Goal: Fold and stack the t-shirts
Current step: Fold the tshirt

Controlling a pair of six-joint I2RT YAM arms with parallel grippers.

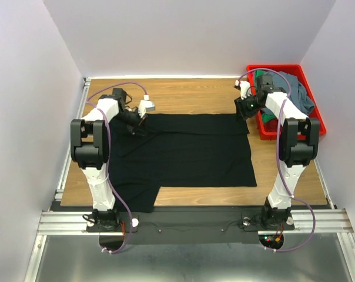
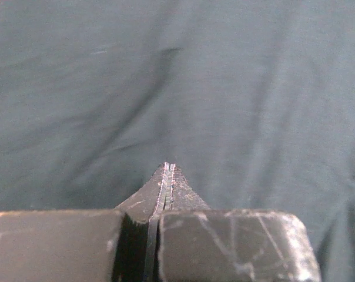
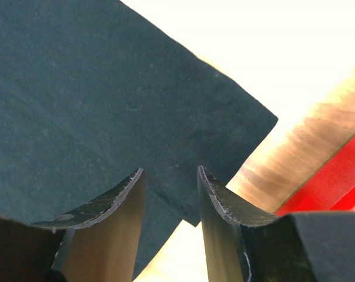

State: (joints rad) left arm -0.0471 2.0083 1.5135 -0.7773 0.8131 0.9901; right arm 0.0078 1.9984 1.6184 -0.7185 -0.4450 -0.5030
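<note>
The large black t-shirt (image 1: 189, 150) lies spread flat on the wooden table, one sleeve hanging toward the near edge. My left gripper (image 1: 135, 128) is shut and sits low over the shirt's far left part; in the left wrist view (image 2: 168, 167) black cloth (image 2: 224, 88) fills the background and none shows between the tips. My right gripper (image 1: 243, 111) is open over the shirt's far right corner; in its wrist view (image 3: 168, 171) that corner (image 3: 77, 88) lies ahead and to the right of the fingertips. The grey-blue shirt (image 1: 301, 94) and green shirt (image 1: 263, 78) lie crumpled in the red bin.
The red plastic bin (image 1: 318, 122) stands at the table's far right, just right of my right gripper, and its edge shows in the right wrist view (image 3: 336, 176). Bare wood (image 1: 189, 94) lies beyond the shirt. White walls enclose the table.
</note>
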